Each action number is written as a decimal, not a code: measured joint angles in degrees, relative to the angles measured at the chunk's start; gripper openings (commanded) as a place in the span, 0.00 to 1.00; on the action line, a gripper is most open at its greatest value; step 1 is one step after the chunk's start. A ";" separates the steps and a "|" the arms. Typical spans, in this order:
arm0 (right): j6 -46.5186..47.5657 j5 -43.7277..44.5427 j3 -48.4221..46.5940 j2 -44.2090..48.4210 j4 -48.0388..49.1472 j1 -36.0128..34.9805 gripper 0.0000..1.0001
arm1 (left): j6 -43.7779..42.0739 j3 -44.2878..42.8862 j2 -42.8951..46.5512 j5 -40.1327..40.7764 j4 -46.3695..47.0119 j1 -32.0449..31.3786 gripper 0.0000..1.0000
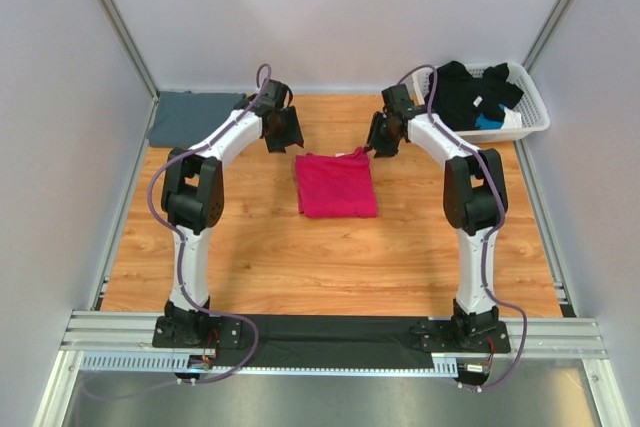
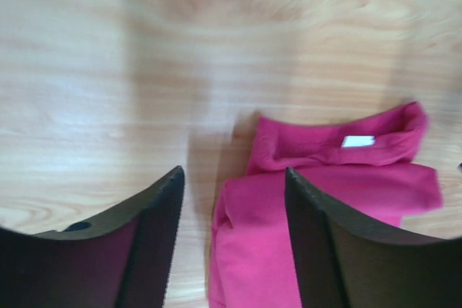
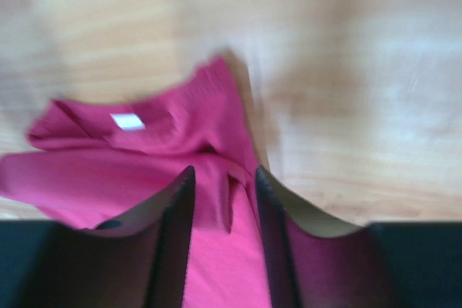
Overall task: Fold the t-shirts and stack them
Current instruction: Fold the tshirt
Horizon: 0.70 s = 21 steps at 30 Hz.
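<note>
The wooden surface (image 1: 300, 257) carries the whole job. Of the things on it, the white lattice basket (image 1: 535, 107) sits well out beyond the right pincer (image 1: 383, 137), on its outer side. Dark clothes (image 1: 470, 92) are heaped in it, so there may be more garments waiting to be folded.

The magenta-pink t-shirt (image 1: 335, 187) lies between the two pincers, just on the side toward the arm bases, with its collar end closest to them. It is already drawn into a rough rectangle. The wrist views show the collar bunched and the edges uneven, so its fold looks only partly done.

The slate blue-grey t-shirt (image 1: 190, 117) rests flat and folded, well off to the outer side of the left pincer (image 1: 285, 134). It appears finished and probably marks where the stack begins.

The left pincer is spread wide and holds nothing; it hangs over bare wood with the pink shirt's left edge under its right finger. The right pincer is also parted, though more narrowly, above the shirt's right edge. A ridge of cloth shows in the gap, but that view is blurred and no pinch is visible.

A small white label (image 2: 358, 141) shows inside the collar.

One shirt seems done. What seems left is to finish folding the pink one, stack it on the blue-grey one, and deal with whatever is in the basket.
</note>
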<state>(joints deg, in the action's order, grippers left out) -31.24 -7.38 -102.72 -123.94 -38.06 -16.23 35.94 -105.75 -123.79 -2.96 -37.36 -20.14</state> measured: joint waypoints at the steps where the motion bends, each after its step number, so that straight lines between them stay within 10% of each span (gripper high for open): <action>1: 0.13 -0.20 -1.73 -0.07 0.15 0.39 0.57 | -0.74 -1.92 -0.22 0.04 -0.44 0.24 0.67; 5: 0.70 -1.27 -3.37 2.51 2.21 1.49 0.47 | -2.84 -4.15 2.21 -1.05 -0.81 0.37 0.65; 11: 0.39 -3.17 12.48 15.43 6.60 -0.79 0.12 | -1.57 16.37 19.41 -5.53 3.98 -1.42 0.10; 21: -1.25 -5.18 23.12 15.80 12.31 -4.22 0.04 | 2.78 23.08 16.90 -8.92 12.20 -6.69 0.00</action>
<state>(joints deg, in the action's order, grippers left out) -32.49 -12.56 -79.59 -108.14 -25.76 -20.45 38.72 -82.67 -106.89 -11.88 -25.17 -26.83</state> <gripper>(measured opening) 0.046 0.003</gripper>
